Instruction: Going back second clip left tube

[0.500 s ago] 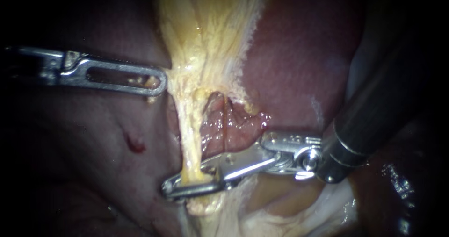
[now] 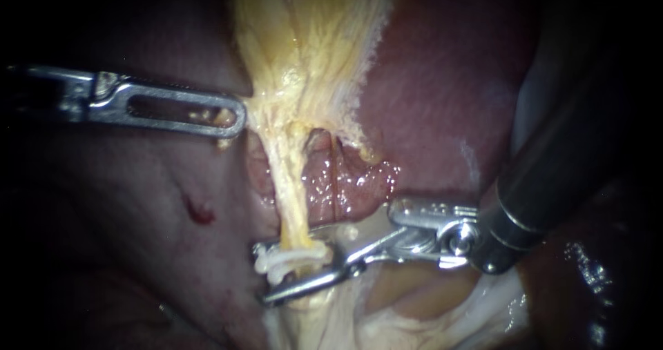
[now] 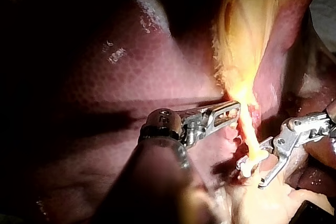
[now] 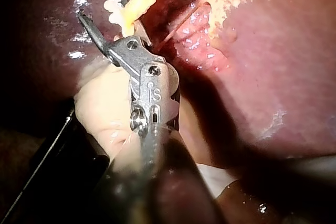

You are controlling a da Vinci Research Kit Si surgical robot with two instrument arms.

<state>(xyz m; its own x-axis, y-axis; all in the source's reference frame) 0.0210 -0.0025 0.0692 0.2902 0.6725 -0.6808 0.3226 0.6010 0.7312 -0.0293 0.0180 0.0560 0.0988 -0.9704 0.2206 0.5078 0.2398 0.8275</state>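
Risk, left to right: the left instrument (image 2: 235, 119) has its jaws pressed together on the edge of the yellow tissue (image 2: 304, 60), so extra leftward pull could tear the thin left tube (image 2: 291, 191) strung taut below. The white clip (image 2: 290, 259) sits across that tube's lower end with the right instrument (image 2: 286, 274) jaws spread around it, so a skewed pull-out could hook the clip and drag it off. Pose: the left shaft comes in level over the liver (image 2: 124, 198); the right shaft slants down from upper right, wrist bent, jaws nearly level and pointing left.
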